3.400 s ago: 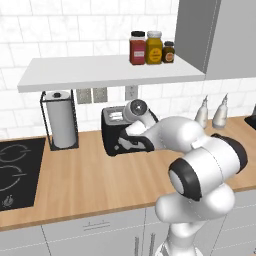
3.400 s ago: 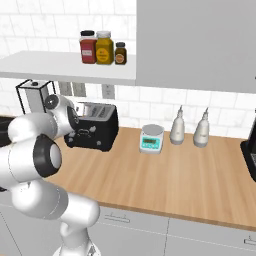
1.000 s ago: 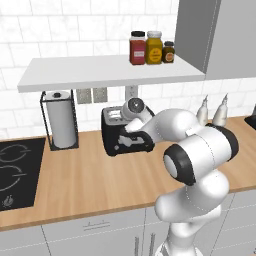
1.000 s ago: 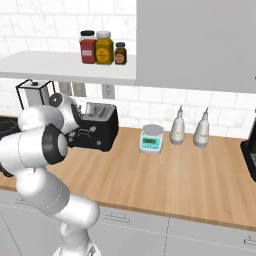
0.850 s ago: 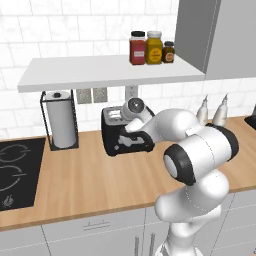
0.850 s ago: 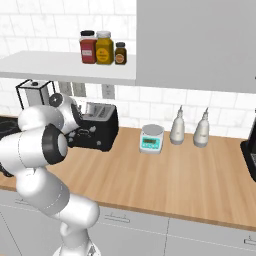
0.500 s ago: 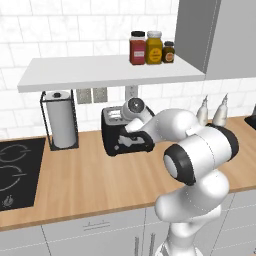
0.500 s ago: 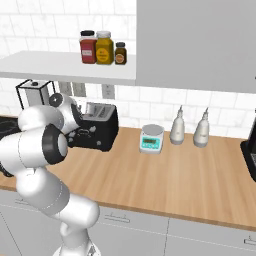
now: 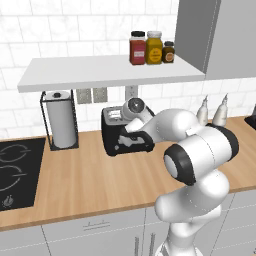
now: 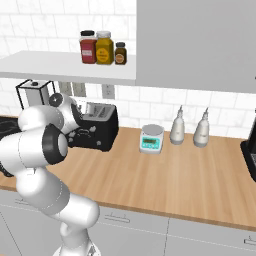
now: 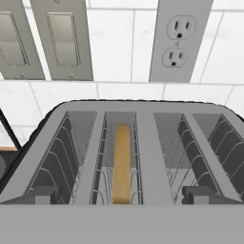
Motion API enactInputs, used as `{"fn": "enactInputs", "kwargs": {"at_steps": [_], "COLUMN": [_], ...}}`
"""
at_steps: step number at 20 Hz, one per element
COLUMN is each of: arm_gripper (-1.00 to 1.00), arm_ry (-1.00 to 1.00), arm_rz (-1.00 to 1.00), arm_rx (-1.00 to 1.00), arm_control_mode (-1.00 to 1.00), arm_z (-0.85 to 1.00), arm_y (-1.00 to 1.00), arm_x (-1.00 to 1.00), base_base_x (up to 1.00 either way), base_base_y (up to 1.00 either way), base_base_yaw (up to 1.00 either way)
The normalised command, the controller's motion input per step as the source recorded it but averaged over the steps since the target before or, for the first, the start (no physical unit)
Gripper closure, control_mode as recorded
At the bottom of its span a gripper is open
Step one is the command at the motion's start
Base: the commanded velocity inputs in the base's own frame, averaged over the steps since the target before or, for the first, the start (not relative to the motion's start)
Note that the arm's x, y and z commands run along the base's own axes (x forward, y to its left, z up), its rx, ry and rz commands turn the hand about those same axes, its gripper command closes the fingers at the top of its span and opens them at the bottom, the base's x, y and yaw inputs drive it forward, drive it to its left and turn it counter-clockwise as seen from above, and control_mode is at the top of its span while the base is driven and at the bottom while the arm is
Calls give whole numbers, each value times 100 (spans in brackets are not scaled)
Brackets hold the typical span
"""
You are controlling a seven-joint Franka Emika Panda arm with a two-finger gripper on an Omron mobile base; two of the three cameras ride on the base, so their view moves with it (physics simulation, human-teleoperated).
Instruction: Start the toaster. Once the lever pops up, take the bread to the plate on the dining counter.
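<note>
Hand view, nearest first: gripper (image 11: 122, 195) sits right over the toaster (image 11: 71, 119), fingertips (image 11: 35, 194) spread wide w/ nothing between them; each tip is out by an outer end of the top. Bread (image 11: 122, 162) stands on edge, sunk down in the left-centre slot, tan top edge showing betw the wire guides. Right slot has no slice. Behind toaster: white tile wall w/ two switch plates (image 11: 62, 38) upper left & a double outlet (image 11: 178, 38) upper right.

Base views: arm bends over the wood counter (image 9: 90, 180) along the tiled wall, wrist & hand above/in front of the black toaster (image 9: 112, 137) (image 10: 102, 132); gripper itself is hard to make out there, hidden by the white links. Paper towel roll (image 9: 62, 120) in a black wire stand just left of the toaster. Black cooktop (image 9: 15, 170) at far left of counter. Right of toaster: small digital scale (image 10: 151, 138), then two pale bottles (image 10: 177, 127) near the wall, black coffee machine (image 10: 249, 157) at the right edge. Above: white shelf (image 9: 110, 72) w/ three jars (image 9: 152, 47), red, yellow, small dark; grey cabinet (image 10: 200, 45) to its right.
</note>
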Motion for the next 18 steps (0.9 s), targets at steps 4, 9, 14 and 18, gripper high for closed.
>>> {"fn": "enactInputs", "kwargs": {"at_steps": [4, 9, 14, 18], "arm_gripper": [-100, -100, -100, -100], "arm_ry": [0, 0, 0, 0], "arm_rz": [0, 0, 0, 0], "arm_rx": [0, 0, 0, 0], "arm_control_mode": [-100, -100, -100, -100], "arm_z": [0, 0, 0, 0], "arm_y": [0, 0, 0, 0], "arm_x": [0, 0, 0, 0], "base_base_x": [0, 0, 0, 0], "base_base_y": [0, 0, 0, 0], "base_base_yaw": [0, 0, 0, 0]}}
